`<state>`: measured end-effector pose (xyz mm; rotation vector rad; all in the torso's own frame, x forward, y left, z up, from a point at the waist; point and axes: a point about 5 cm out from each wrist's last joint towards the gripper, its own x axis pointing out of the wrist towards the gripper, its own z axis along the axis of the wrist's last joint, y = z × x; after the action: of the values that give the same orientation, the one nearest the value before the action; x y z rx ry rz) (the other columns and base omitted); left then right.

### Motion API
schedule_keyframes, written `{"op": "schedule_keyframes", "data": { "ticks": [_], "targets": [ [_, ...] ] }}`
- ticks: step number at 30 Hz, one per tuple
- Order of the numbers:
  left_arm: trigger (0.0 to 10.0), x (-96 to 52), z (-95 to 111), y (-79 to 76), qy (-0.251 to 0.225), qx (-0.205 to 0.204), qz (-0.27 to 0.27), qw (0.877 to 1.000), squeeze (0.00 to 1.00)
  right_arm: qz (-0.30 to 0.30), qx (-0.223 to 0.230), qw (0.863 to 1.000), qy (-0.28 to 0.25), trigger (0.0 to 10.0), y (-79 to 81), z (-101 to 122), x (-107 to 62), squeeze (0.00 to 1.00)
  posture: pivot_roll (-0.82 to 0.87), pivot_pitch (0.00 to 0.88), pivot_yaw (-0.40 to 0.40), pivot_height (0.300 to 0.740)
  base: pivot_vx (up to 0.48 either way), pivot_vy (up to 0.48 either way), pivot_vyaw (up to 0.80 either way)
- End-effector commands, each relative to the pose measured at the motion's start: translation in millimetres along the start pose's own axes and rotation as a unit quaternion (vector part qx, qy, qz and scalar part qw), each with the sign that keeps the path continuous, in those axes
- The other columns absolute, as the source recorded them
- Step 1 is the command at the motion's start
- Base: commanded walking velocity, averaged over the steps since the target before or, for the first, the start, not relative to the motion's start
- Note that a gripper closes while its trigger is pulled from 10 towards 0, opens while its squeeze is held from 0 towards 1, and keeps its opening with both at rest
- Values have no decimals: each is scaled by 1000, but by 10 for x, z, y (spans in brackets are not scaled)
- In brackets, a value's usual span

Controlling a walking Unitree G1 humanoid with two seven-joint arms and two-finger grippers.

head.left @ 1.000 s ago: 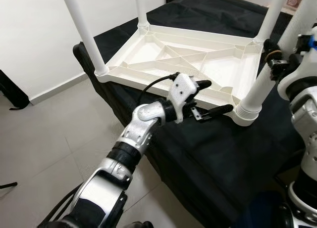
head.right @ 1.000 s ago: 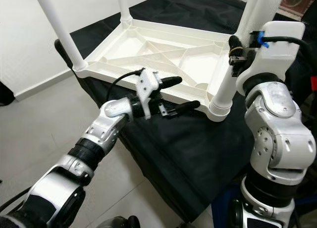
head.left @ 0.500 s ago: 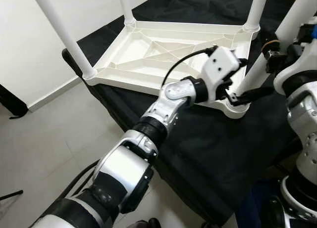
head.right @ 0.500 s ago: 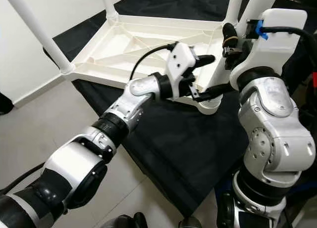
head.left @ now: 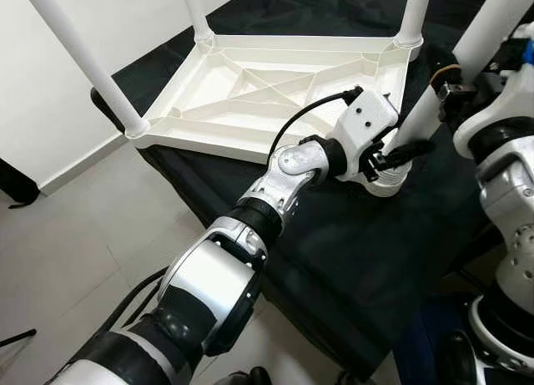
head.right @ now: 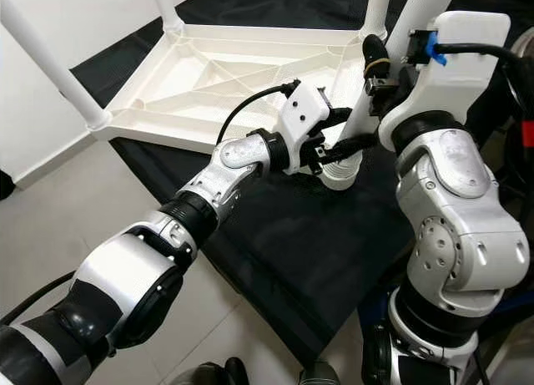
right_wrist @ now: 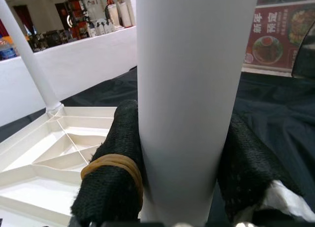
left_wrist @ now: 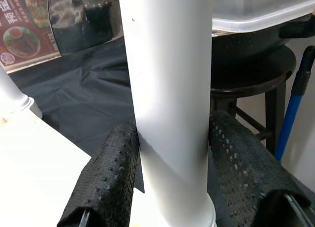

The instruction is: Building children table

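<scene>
Both grippers clamped on the same table leg

My left gripper [left_wrist: 172, 153] pinches the white leg [head.left: 434, 101] low, just above its socket on the upturned tabletop [head.left: 275, 84]; right gripper [right_wrist: 187, 153] squeezes it higher up.

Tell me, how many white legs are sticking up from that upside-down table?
4. One at the near-left corner, one at the far-left, one at the far-right, and the near-right leg, which both grippers hold.

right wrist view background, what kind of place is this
Likely a restaurant or shop interior, not certain: a food poster on the wall and a long white counter with bottles.
</scene>
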<state>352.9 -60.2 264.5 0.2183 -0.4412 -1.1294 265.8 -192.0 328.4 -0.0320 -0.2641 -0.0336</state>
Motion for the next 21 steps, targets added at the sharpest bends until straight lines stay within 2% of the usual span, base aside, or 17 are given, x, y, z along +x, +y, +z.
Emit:
{"op": "schedule_keyframes", "data": {
  "ticks": [1, 7, 11, 12, 17, 19, 21],
  "targets": [
    [0, -50, -34, 36, 0, 0, 10, 1000, 0, 34, -6, 988, 147, 10000, 94, -497, 26, 0, -191, 246, 168, 740, 0, 0, 0],
    [0, -88, -32, 91, -6, 4, 27, 1000, 0, 68, -15, 988, 138, 10000, 161, -455, 41, 0, -192, 242, 163, 740, 0, 0, 0],
    [0, -125, -53, 105, -13, 1, 37, 999, 0, 112, -29, 984, 132, 10000, 216, -434, 35, 20, -195, 232, 150, 740, 0, 0, 0],
    [0, -136, -61, 106, -14, 0, 40, 999, 0, 120, -31, 984, 131, 10000, 217, -426, 34, 1000, -193, 230, 147, 740, 0, 0, 0],
    [0, -156, -76, 107, -18, -1, 44, 999, 0, 142, -30, 982, 121, 10000, 199, -381, 40, 1000, -190, 225, 144, 740, 0, 0, 0],
    [0, -197, -102, 116, -22, -3, 49, 999, 0, 167, -35, 981, 97, 10000, 78, -256, 86, 1000, -188, 217, 134, 740, 0, 0, 0],
    [0, -197, -102, 116, -22, -3, 49, 999, 0, 167, -35, 981, 97, 10000, 78, -256, 86, 1000, -188, 217, 134, 740, 0, 0, 0]
  ]
}}
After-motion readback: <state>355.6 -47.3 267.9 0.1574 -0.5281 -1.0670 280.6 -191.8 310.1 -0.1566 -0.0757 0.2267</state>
